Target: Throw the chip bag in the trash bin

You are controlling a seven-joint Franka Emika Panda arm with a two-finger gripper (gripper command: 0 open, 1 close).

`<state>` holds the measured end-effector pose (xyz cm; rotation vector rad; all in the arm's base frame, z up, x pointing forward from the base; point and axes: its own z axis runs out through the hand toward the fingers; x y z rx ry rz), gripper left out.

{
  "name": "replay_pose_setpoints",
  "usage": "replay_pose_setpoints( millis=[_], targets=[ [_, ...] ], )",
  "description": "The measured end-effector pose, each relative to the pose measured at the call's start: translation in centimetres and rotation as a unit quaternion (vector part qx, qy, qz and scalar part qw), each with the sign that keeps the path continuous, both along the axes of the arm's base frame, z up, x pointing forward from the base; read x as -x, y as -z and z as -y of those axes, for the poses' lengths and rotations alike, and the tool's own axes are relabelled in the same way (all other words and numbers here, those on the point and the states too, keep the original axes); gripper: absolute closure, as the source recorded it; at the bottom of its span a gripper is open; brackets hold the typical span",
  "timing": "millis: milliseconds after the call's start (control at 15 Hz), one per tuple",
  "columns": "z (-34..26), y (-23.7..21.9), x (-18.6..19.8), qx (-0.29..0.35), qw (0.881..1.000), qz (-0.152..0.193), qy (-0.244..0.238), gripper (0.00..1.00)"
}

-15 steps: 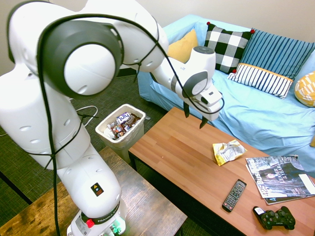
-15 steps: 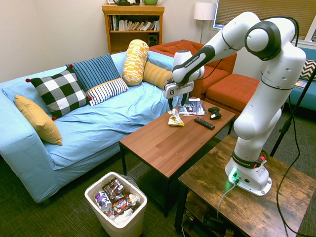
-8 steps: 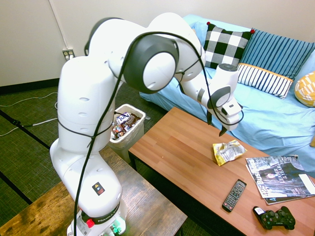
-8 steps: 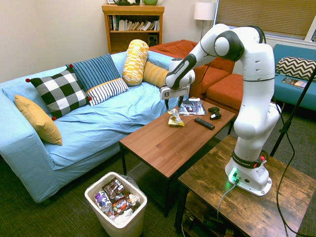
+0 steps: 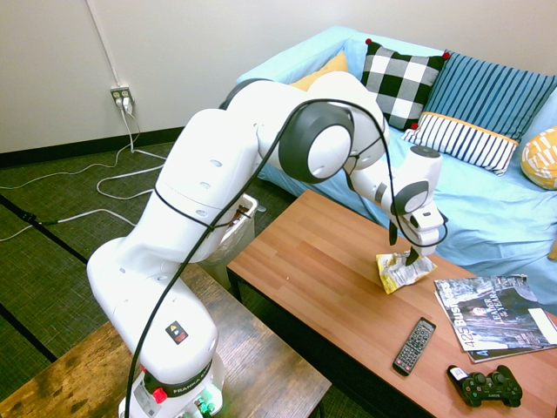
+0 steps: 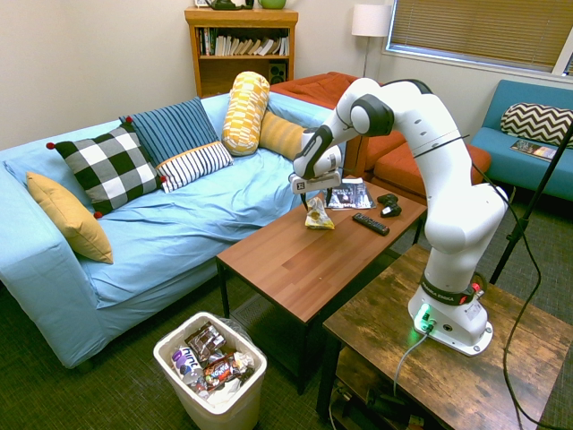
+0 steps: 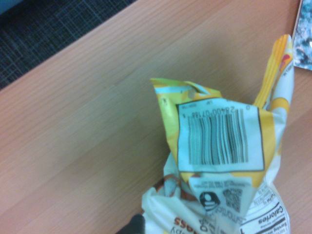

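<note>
The robot arm has leaned out farther over the table. Its gripper has come down from up high and is now right at the chip bag.

Gripper hovering, fingers apart, at chip bag on surface; contact unclear. Trash bin holding wrappers.

A pale wall is met by dark baseboard and a charcoal carpet; a white outlet is mounted there. A sofa is draped in light blue cloth, and a wooden coffee table is placed before it. A bookcase is filled with books, a white lamp is stood beside a window covered by tan blinds
</note>
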<state>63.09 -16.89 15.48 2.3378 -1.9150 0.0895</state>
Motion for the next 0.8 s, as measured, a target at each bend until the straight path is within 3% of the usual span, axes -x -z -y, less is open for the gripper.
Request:
replay_pose_setpoints(
  millis=[67,133,800],
  targets=[
    [0.2,0.8,-0.3,-0.001,1.0,-0.005,0.003,0.0],
    [0.4,1.5,-0.7,-0.001,1.0,-0.009,0.005,1.0],
    [2.1,4.2,-1.1,-0.018,0.999,-0.007,0.035,1.0]
  ],
)
